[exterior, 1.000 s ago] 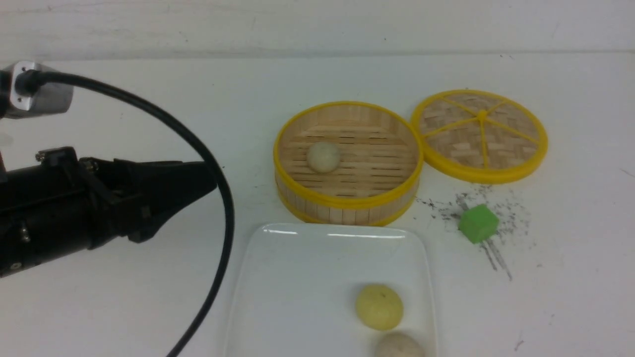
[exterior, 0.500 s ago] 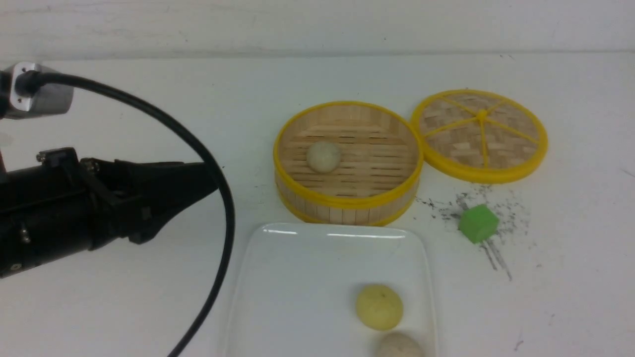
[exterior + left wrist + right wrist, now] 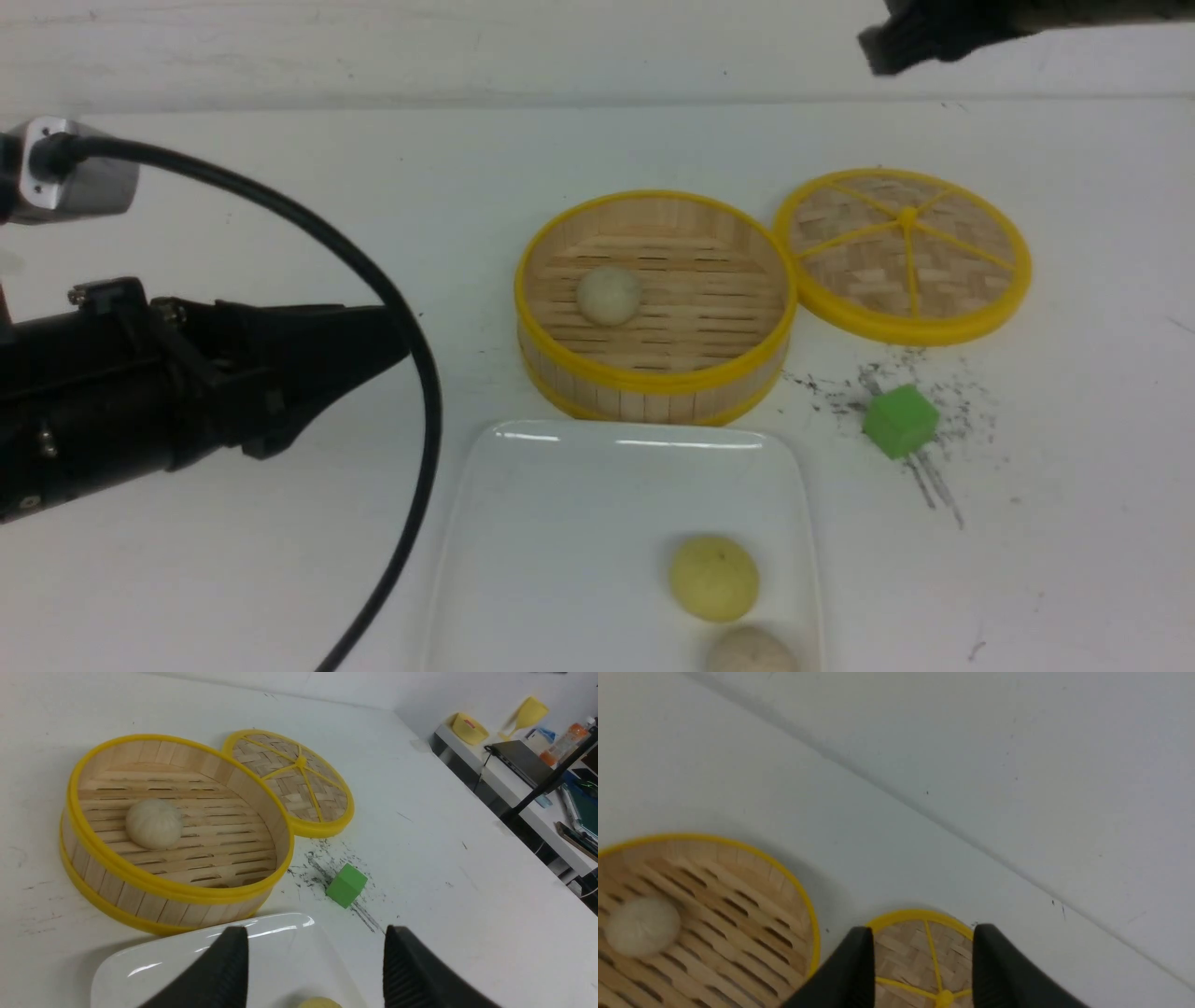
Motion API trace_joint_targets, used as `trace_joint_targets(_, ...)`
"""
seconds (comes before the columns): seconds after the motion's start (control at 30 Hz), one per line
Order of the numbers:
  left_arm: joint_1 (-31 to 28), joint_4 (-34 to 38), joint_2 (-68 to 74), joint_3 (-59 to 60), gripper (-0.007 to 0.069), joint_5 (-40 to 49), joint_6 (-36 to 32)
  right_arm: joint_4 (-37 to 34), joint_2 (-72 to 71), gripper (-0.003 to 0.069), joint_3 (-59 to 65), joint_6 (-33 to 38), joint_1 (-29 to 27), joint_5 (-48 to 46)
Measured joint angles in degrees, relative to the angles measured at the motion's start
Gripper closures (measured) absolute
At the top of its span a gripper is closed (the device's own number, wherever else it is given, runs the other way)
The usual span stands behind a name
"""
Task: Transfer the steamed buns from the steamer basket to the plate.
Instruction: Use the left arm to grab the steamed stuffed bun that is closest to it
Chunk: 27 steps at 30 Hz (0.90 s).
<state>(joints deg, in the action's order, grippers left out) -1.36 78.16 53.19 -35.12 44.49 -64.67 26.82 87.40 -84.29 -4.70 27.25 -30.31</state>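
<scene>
Nearest the viewer, a glossy white plate (image 3: 560,523) lies on the white table (image 3: 233,579). Two of the steamed buns sit on its right part, close together: a pale yellow bun (image 3: 714,577) and, nearer, a speckled bun (image 3: 752,651) cut off by the picture's edge. Set to one side like this, they leave bare plate for one more.

Left of the plate hangs the left gripper (image 3: 310,952), its claw spread wide and holding nothing. It looks parked out of the way rather than working. A thick black cable (image 3: 411,373) loops down from that arm beside the plate.

Just behind the plate stands the steamer basket (image 3: 653,378), uncovered, with the third bun (image 3: 609,295) alone on its slatted floor, left of centre. Nothing lies over it. Only the deep wall would hinder a sideways reach, so a claw would likely come from above.

To the right, apart from the basket, a green cube (image 3: 900,421) sits among dark smudges (image 3: 840,392). Farther back, the flat woven lid (image 3: 904,252) lies just beside the basket's rim, seemingly touching it. Highest and farthest, the right gripper (image 3: 920,952) hovers over the lid, claw apart and empty, probably the one meant to fetch that bun.
</scene>
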Motion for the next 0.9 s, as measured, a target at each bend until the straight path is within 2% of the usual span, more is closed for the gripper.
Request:
trace_joint_targets(0.07, 0.00, -0.06, 0.00, 0.00, 0.0216, -0.05, 0.00, 0.00, 0.56, 0.0400, 0.00, 2.64, 0.00, -0.61)
trace_joint_targets(0.2, 0.00, -0.06, 0.00, 0.00, 0.0216, -0.30, 0.00, -0.12, 0.67, 0.0440, 0.00, 2.69, 0.00, -0.77)
trace_joint_targets(0.5, 0.00, -0.06, 0.00, 0.00, 0.0216, -0.94, 0.00, -2.91, -2.07, 0.0449, 0.00, 2.25, 0.00, -1.05)
trace_joint_targets(0.9, 0.00, -0.06, 0.00, 0.00, 0.0216, -1.36, -0.06, -22.24, -11.87, 0.0449, 0.00, 2.25, 0.00, -0.39)
